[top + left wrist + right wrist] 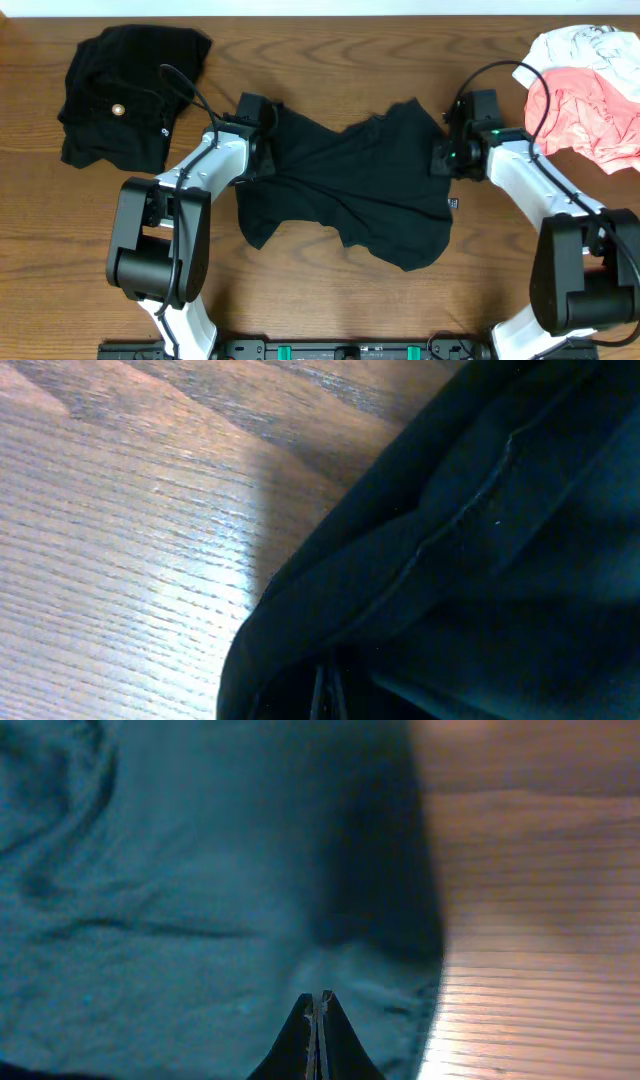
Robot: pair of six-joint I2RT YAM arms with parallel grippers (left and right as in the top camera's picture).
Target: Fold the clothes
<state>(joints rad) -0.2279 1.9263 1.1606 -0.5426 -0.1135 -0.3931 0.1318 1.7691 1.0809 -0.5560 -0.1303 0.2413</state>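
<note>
On the wooden desk (330, 310), the black shirt (350, 185) lies rumpled at centre, slung between our two arms. A black pile (120, 95) sits far left and a pink and white heap (590, 90) far right. Left jaws and right jaws are both pinched tight on the shirt's opposite edges. We judge this the spreading step; next calls for drawing the cloth flat.
</note>
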